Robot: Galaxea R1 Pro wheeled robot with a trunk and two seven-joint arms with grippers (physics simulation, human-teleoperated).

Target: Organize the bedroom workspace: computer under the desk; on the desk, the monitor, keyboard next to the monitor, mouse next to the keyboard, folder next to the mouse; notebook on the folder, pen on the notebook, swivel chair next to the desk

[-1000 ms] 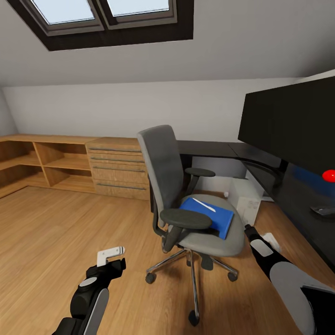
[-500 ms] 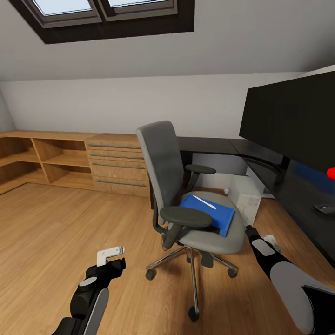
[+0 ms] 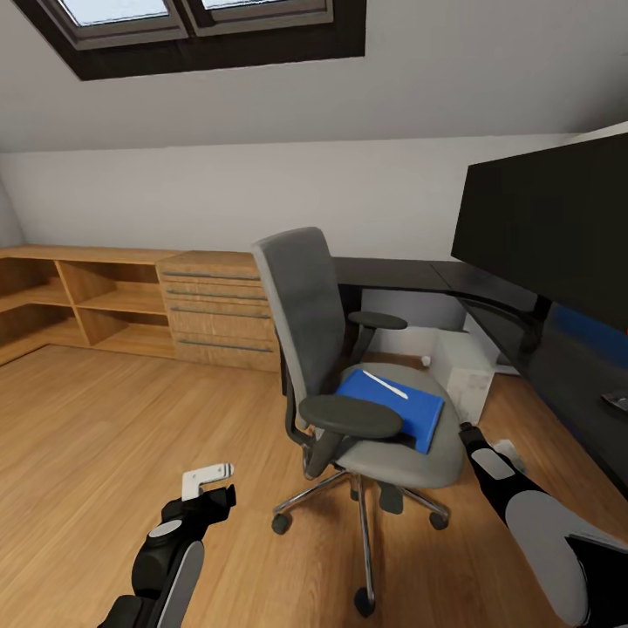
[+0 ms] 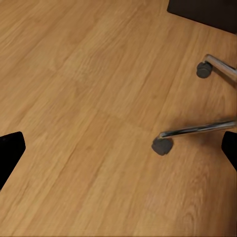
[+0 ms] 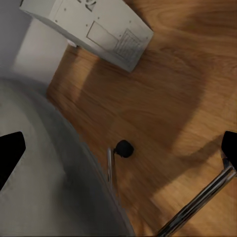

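One flat blue folder [image 3: 390, 405] on padded swivel chair [image 3: 349, 366].

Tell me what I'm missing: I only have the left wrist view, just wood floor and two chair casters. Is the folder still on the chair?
Observer: Yes, the blue folder lies on the swivel chair seat.
Operator: Anything on it?
Observer: A thin white pen lies on top.
Operator: Where's the computer?
Observer: The white computer stands on the floor beyond the chair, beside the dark desk.
Operator: The right gripper?
Observer: The right gripper is open, low beside the seat.
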